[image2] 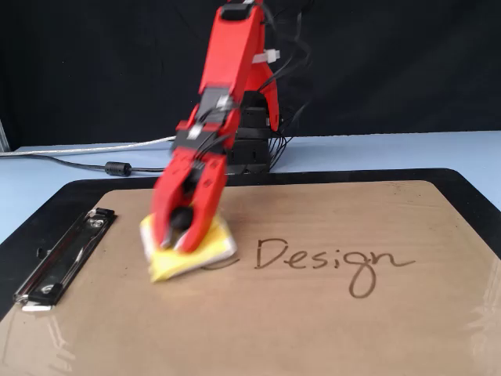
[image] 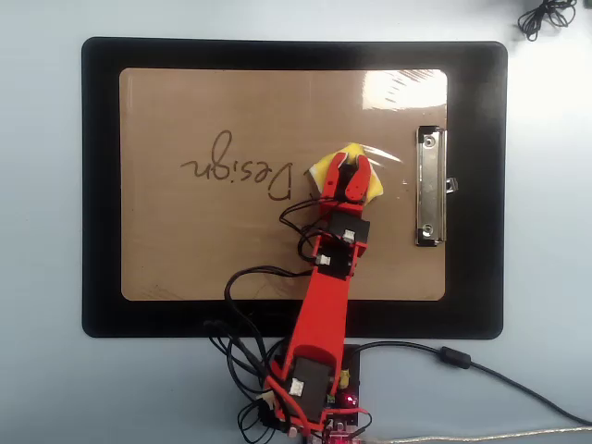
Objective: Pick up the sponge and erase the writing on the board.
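The brown board (image: 222,250) (image2: 329,329) lies on a black mat (image: 102,185), its metal clip (image: 427,185) (image2: 59,262) at one end. The writing (image: 231,168) (image2: 333,260) now reads roughly "Design", with part of a "C" showing beside the "D". The yellow sponge (image: 321,170) (image2: 192,254) lies flat on the board just beyond the "D", on the clip side. My red gripper (image: 347,176) (image2: 182,235) presses down on it, shut on its black knob. Motion blurs the gripper in the fixed view.
The arm's base and a tangle of black wires (image: 245,361) sit at the mat's near edge in the overhead view. A grey cable (image: 481,370) runs off to the right there. A coiled black cord (image: 546,17) lies at the top right corner.
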